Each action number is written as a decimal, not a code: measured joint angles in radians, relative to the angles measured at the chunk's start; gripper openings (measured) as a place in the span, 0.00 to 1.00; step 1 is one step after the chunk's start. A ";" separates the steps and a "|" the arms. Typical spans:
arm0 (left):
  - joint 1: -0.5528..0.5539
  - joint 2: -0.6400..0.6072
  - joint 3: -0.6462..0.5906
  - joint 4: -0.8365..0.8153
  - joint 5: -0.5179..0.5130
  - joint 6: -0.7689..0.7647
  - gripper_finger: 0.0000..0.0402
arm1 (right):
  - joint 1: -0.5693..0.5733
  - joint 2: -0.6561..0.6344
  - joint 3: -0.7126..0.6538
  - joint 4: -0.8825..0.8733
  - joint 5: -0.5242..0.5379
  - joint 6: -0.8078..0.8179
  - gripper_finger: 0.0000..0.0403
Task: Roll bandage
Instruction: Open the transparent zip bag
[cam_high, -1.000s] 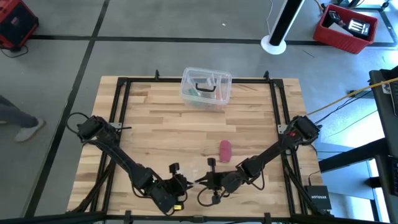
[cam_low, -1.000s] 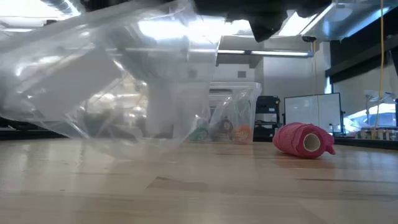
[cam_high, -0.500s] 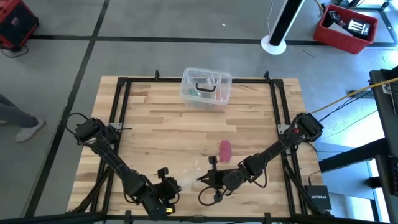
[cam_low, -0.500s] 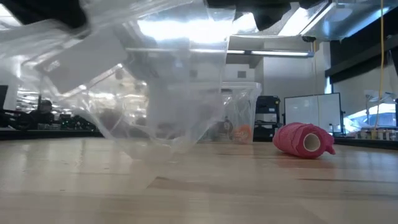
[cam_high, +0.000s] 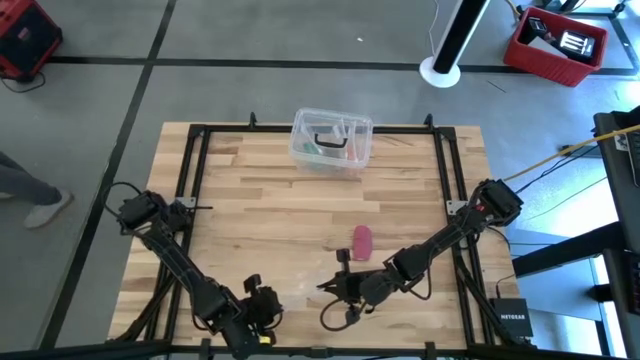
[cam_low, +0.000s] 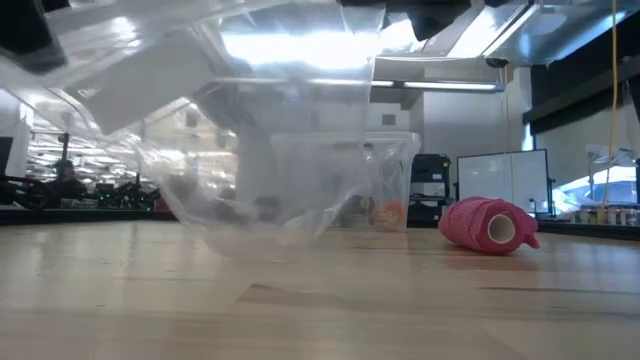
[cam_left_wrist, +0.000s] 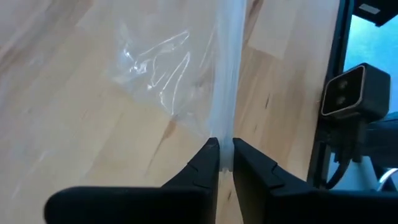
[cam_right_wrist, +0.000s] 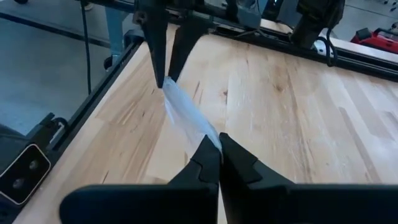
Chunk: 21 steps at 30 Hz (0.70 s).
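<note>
Both tools are pinching the same clear plastic wrapper (cam_right_wrist: 186, 118): left tool (cam_left_wrist: 225, 149) and right tool (cam_right_wrist: 217, 144) hold it stretched between them above the near edge of the desk (cam_high: 260, 210). Bandage (cam_high: 361, 240) lies rolled on the desk just beside the right arm, untouched. Risk: opposing pull tears the film or slips it from one pinch, and a swinging wrapper or arm could knock the roll away

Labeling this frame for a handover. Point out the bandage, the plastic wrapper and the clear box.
bandage (cam_low: 487, 226): low view, on the side of the pink roll.
plastic wrapper (cam_left_wrist: 227, 74): left wrist view, on the stretched clear film.
clear box (cam_high: 331, 141): high view, on its lid.
</note>
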 joint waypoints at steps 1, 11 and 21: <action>0.006 0.000 -0.001 0.003 0.007 0.003 0.09 | 0.000 0.000 0.000 0.000 0.002 0.000 0.00; 0.073 0.001 -0.003 0.026 0.010 0.016 0.37 | 0.000 -0.001 0.000 -0.061 0.010 0.001 0.00; 0.082 -0.088 -0.002 0.073 -0.007 0.182 0.48 | 0.000 0.000 -0.001 -0.129 0.011 0.006 0.00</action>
